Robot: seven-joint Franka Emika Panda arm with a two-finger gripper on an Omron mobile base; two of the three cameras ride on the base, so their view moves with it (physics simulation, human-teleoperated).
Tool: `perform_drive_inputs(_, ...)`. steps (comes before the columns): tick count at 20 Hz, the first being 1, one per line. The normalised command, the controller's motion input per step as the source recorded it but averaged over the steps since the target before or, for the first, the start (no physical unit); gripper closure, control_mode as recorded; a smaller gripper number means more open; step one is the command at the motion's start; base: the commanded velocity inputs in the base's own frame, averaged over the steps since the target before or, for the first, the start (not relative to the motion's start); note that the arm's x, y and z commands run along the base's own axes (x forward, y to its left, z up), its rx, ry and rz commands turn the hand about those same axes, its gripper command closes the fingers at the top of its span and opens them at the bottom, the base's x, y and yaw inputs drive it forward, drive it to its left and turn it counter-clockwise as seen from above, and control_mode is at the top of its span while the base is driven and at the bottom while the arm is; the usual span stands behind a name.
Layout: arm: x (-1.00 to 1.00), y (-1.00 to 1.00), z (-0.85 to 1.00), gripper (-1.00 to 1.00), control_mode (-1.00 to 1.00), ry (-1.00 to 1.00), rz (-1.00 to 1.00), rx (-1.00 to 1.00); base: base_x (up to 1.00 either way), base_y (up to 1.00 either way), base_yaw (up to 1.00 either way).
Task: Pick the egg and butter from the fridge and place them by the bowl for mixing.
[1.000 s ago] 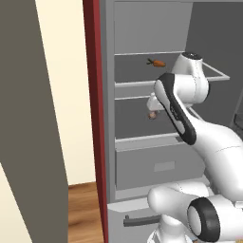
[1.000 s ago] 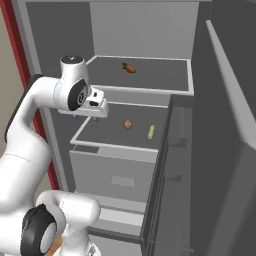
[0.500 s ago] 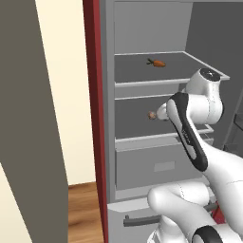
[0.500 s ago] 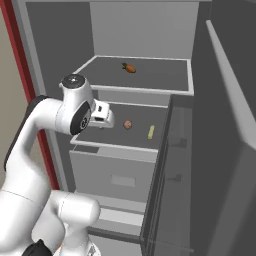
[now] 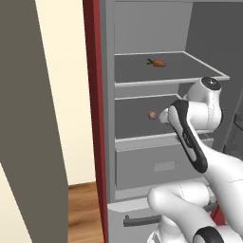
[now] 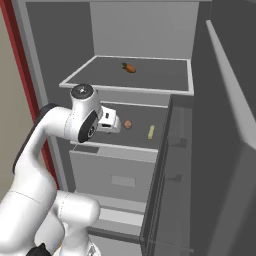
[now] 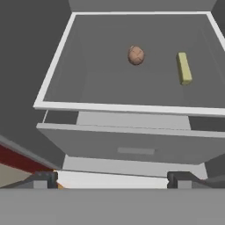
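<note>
The fridge (image 5: 142, 166) stands open. On its middle shelf (image 7: 132, 108) lie the pinkish-tan egg (image 7: 136, 55) (image 5: 152, 115) (image 6: 128, 124) and, to its right, a pale yellow butter stick (image 7: 184, 68) (image 6: 151, 132). My gripper (image 7: 112, 180) (image 6: 114, 125) (image 5: 164, 115) hovers in front of this shelf, a short way before the egg and apart from it. It is open, its fingertips (image 7: 44, 180) set wide with nothing between them. The bowl is out of view.
An orange carrot (image 5: 159, 62) (image 6: 129, 68) lies on the upper shelf. Below the middle shelf is the grey drawer (image 7: 136, 149). The open fridge door (image 6: 220, 150) stands close on the right, a dark red cupboard edge (image 5: 92, 95) on the left.
The arm has folded down and swung right; the hand has dropped a little and moved closer to the middle shelf and the egg. Egg, butter and carrot have stayed put.
</note>
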Motion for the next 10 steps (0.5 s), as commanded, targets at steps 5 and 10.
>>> perform_drive_inputs(5,0.45,-0.01,-0.12,-1.00,-1.00,0.00,-0.06,0.00,0.00,0.00,0.00)
perform_drive_inputs(10,0.49,0.00,-0.11,-1.00,-1.00,-0.01,-0.05,0.00,0.00,0.00,0.00)
